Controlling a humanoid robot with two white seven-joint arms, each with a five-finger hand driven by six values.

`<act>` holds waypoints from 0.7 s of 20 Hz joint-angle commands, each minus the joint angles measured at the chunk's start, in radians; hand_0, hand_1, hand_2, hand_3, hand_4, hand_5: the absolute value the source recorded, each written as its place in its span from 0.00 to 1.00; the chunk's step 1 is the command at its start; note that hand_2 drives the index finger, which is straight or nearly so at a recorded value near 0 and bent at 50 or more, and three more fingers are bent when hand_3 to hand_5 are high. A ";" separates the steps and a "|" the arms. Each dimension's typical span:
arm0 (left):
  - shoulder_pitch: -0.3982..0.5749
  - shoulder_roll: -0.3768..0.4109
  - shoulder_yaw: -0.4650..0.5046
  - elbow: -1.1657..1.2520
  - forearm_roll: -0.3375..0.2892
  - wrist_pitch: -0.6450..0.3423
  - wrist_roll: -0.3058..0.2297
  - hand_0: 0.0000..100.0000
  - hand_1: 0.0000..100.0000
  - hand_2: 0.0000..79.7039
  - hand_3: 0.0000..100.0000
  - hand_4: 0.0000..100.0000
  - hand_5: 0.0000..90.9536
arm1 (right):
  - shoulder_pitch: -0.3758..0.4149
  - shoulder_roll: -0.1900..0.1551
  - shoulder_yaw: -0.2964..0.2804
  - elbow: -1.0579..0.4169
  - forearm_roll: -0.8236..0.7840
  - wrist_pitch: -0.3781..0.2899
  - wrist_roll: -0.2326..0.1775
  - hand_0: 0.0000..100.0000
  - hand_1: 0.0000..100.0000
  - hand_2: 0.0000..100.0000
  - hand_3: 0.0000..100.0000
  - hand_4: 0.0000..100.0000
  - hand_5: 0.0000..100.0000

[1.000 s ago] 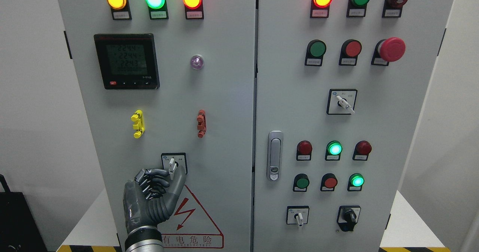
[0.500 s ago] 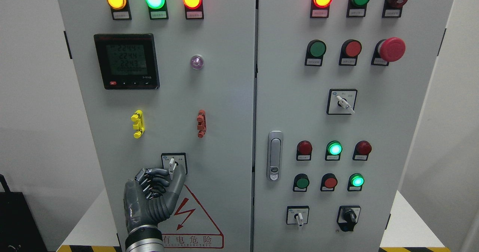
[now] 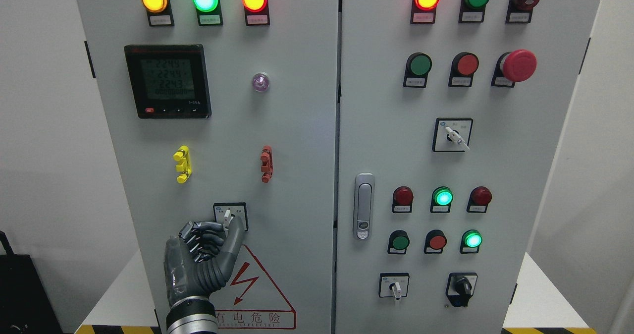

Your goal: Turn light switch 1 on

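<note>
1. Pinching the white lever of the selector switch (image 3: 229, 217), the left hand (image 3: 200, 262) is reaching up from below, its fingers (image 3: 207, 227) clenched on the lever's lower end.
2. Sitting directly above the red warning triangle (image 3: 252, 287), the switch is showing its lever nearly upright.
3. Compared with a second ago, the hand is sitting slightly higher, thumb tip closer beside the lever.
4. Glowing above on the grey cabinet (image 3: 297, 126), three lamps are staying lit.
</note>
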 commanded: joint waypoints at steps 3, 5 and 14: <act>-0.003 -0.002 0.001 0.000 0.000 0.004 0.000 0.19 0.65 0.73 0.82 0.84 0.82 | 0.000 0.000 0.000 0.000 0.000 -0.001 0.002 0.05 0.00 0.00 0.00 0.00 0.00; -0.003 -0.002 0.001 0.000 0.001 0.004 0.000 0.20 0.65 0.73 0.82 0.84 0.83 | 0.000 0.000 0.000 0.000 0.000 -0.001 0.002 0.05 0.00 0.00 0.00 0.00 0.00; -0.002 -0.002 -0.001 0.000 0.001 0.005 -0.001 0.22 0.63 0.74 0.83 0.84 0.83 | 0.000 0.000 0.000 0.000 0.000 -0.001 0.002 0.05 0.00 0.00 0.00 0.00 0.00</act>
